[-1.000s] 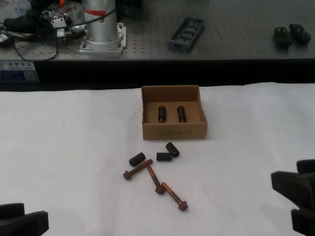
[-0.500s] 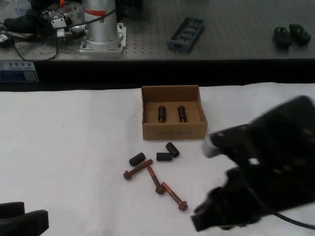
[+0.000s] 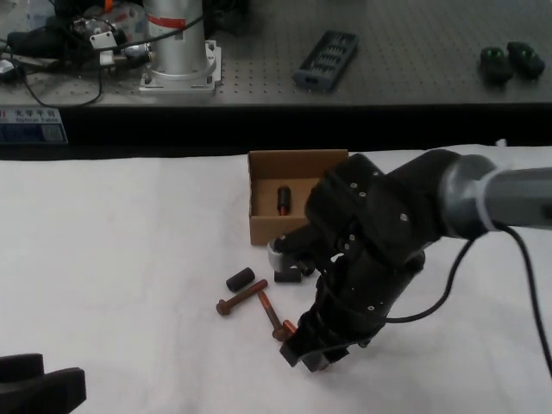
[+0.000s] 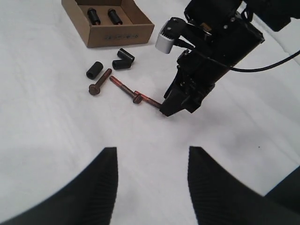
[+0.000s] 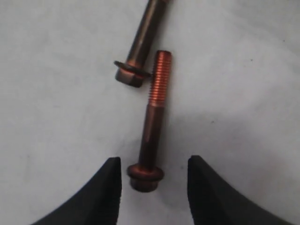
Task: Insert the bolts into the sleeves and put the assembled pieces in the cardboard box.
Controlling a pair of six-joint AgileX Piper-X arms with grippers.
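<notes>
Step in hand: judged to be the pick-up of one loose bolt, ahead of fitting it into a sleeve.
Right gripper: released; its two dark fingers stand either side of the head end of the near bolt, with no contact visible.
Near bolt: lies flat on the white sheet, head between the fingers, threaded tip pointing away from the gripper.
Second bolt: beyond the fingertips; its head sits just beside the near bolt's thread. Whether the two touch cannot be told.
Third bolt: farther off, past the second.
Grasp advice: close on the smooth shank just above the head rather than on the flange. Lift straight up so the thread clears the neighbouring head without dragging it.
Risk: a round shank on a soft sheet is likely to roll if the fingers close unevenly.
Bolts, material: coppery metal, flanged hex head, plain shank, fine thread at the tip.
Sleeves: three short black cylinders, matte, well beyond the right gripper, towards the box.
Cardboard box: brown, open-topped, beyond the sleeves; holds two assembled pieces.
Left gripper: released, nothing between its fingers, well apart from the parts.
</notes>
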